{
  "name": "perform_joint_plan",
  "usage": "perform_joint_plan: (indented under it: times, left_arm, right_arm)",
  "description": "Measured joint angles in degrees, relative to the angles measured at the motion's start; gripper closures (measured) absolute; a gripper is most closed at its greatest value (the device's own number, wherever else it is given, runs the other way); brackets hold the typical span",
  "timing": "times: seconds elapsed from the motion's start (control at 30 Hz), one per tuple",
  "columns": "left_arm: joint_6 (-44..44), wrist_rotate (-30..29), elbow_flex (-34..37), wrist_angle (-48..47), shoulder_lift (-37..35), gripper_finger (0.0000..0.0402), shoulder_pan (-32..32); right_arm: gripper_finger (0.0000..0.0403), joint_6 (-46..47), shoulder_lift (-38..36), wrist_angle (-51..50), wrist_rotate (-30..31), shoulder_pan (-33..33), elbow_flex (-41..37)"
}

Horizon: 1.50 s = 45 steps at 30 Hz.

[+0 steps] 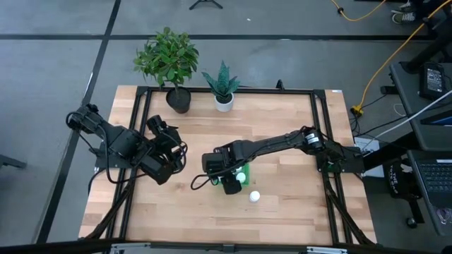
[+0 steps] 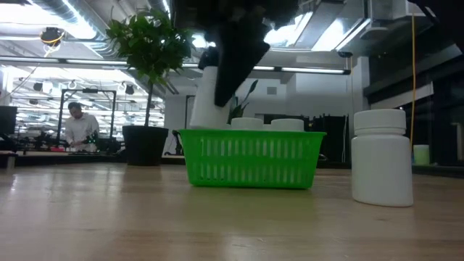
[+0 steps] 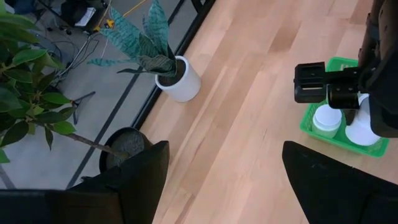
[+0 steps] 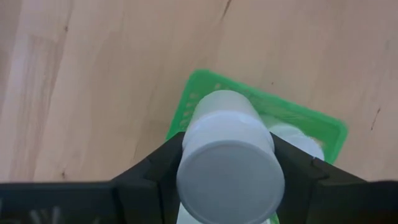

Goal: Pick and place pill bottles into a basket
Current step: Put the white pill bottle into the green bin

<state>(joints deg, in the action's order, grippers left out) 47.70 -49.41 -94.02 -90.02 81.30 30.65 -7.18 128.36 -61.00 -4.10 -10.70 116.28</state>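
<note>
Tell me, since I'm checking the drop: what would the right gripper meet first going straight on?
Probably the basket: the right gripper, shut on a pill bottle, points down at its near end, beside bottles already inside. Depth is unclear.

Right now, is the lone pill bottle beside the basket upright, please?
Upright: the lone pill bottle stands cap-up on the table, apart from the basket.

Looks like a robot lab or workshop. Two dark robot arms fixed to a wooden table (image 1: 282, 204) with a black metal frame. Grey floor all around, with a yellow cable (image 1: 385, 67) and black wires trailing across it. Desks with a laptop (image 1: 431, 180) and other gear off to the side. Long ceiling lights (image 2: 312, 70) and bare pipes overhead. Far back, a person (image 2: 78, 127) at a bench, maybe working, hard to tell from here.
</note>
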Motion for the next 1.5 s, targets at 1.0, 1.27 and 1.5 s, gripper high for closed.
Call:
perform_joint_plan:
  times: [1.0, 1.27, 1.5]
  left_arm:
    - [0.04, -0.01, 0.0, 0.0, 0.0, 0.0096, 0.01]
    - [0.07, -0.22, 0.0, 0.0, 0.0, 0.0096, 0.0]
    - [-0.08, -0.15, 0.0, 0.0, 0.0, 0.0096, 0.02]
  right_arm:
    - [0.0167, 0.85, 0.02, 3.18, -0.57, 0.76, -4.27]
    - [0.0165, 1.16, 0.02, 2.82, -0.57, 0.79, -3.74]
    - [0.0165, 1.85, 0.04, -2.95, 0.01, 0.58, 5.58]
